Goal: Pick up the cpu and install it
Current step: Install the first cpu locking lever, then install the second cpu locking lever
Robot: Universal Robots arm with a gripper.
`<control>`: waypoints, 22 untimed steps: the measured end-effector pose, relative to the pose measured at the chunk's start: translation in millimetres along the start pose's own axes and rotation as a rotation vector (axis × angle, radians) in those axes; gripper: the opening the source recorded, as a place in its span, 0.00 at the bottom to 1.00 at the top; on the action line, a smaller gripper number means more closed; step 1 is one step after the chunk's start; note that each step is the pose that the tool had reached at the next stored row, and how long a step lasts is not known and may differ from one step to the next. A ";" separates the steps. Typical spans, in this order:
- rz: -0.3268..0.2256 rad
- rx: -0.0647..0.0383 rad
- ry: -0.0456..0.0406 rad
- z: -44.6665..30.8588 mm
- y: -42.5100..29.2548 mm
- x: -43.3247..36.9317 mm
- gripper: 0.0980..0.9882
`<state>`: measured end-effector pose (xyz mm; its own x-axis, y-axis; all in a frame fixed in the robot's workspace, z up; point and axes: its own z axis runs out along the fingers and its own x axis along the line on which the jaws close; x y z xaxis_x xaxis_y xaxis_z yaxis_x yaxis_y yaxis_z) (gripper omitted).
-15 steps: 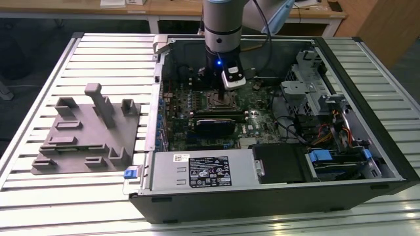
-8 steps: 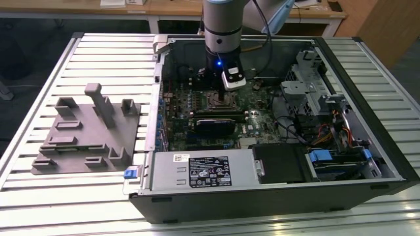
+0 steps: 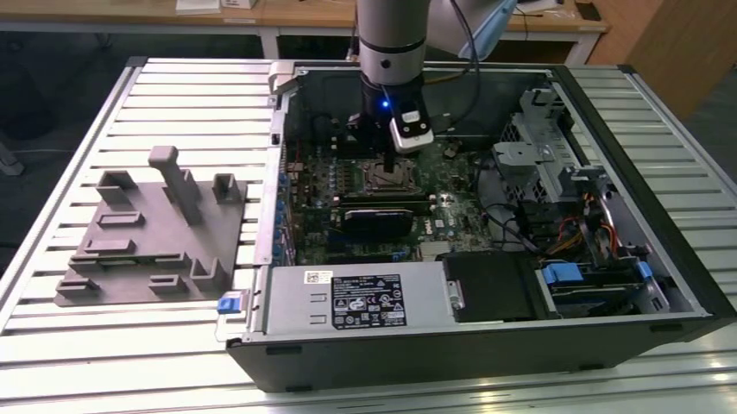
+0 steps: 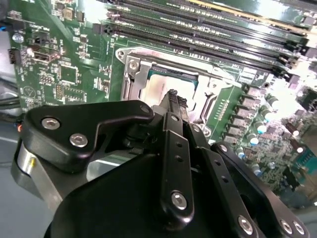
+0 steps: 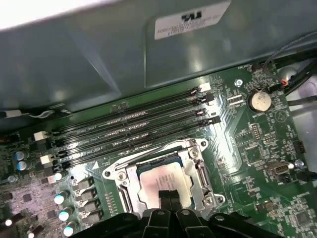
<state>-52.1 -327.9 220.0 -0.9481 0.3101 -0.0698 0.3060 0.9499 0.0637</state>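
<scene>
In the first wrist view the gripper [image 5: 170,199], fingers pressed together, rests its tip on the cpu [image 5: 161,181] lying in the motherboard socket [image 5: 195,163], apparently to seat it flat.

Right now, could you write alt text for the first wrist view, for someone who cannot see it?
A small flat square chip with a pale silvery-grey metal top sits in the metal-framed socket of a green circuit board, with the robot's black claw directly over the chip's near edge, fingers together. Four long black memory slots run beside the socket, below a grey metal case wall.
</scene>
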 end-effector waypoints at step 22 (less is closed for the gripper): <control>0.000 0.000 -0.0001 -18.4 1.2 -1.3 0.01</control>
<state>-52.1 -327.8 238.5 -0.9481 0.3101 -0.0699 0.3059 0.9499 0.0641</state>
